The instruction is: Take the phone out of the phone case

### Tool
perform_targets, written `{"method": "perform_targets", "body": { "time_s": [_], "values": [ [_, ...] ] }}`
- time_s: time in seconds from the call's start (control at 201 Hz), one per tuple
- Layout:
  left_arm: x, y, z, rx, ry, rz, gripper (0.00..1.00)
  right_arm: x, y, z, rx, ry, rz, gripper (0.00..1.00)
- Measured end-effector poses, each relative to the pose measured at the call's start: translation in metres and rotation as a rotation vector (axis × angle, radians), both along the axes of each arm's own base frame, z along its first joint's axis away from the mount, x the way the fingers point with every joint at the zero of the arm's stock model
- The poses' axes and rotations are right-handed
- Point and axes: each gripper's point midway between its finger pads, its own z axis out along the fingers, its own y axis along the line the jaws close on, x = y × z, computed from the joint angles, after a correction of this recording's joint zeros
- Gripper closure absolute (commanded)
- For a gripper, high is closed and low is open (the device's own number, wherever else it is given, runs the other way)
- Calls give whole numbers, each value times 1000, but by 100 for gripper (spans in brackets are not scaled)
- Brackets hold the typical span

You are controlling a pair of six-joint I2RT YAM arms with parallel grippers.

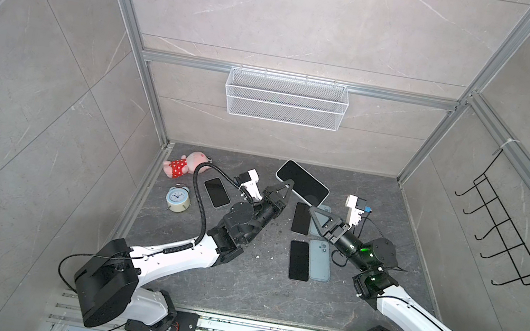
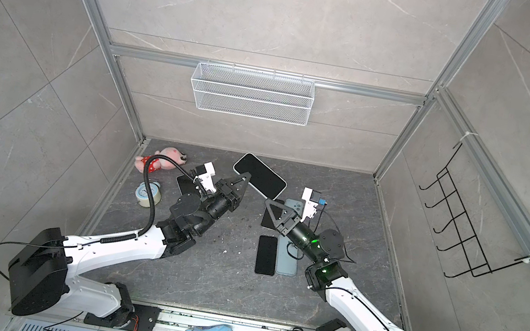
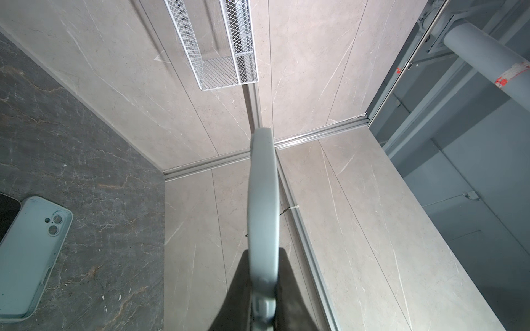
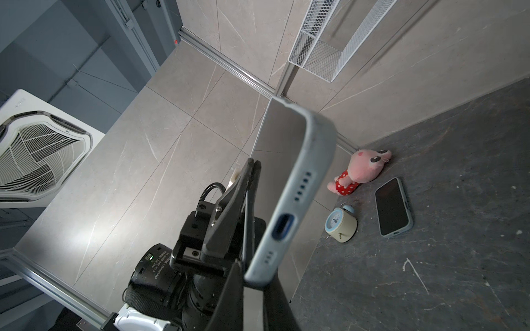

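Black and pressed tight, the left pincer (image 1: 289,183) pinches a long edge of the case (image 4: 304,177), holding the phone (image 1: 304,182) up off the worktop (image 1: 255,281), likely as an anchor. To its right, the right pincer (image 1: 312,210) is clamped on the case's port end, probably placed to peel the rim away while the other side is steadied. The phone is not yet out of its case and hangs in the air between both arms. It has a dark glossy screen and a pale blue matte shell with rounded corners, and the charging slot and speaker holes show.
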Motion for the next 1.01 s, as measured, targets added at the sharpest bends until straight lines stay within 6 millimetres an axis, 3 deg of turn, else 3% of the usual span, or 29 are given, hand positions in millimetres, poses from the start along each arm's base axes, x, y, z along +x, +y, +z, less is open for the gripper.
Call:
{"method": "perform_targets", "body": {
  "time_s": [0.334,0.523,0.752,0.956,1.011],
  "values": [
    [0,-1,2,1,2,-6,100,0,1,2,-5,-16,2,100],
    [4,0,-1,5,25,-3,100,3,3,-1,-87,-53,-18,100],
    [-7,-16,1,-1,53,-101,100,14,5,-34,-314,-45,-68,100],
    [-9,-19,0,-8,63,-123,100,23,-2,-55,-435,-35,-127,100],
    [-9,-18,0,-8,63,-120,100,21,-4,-55,-438,-37,-132,85]
  ]
}}
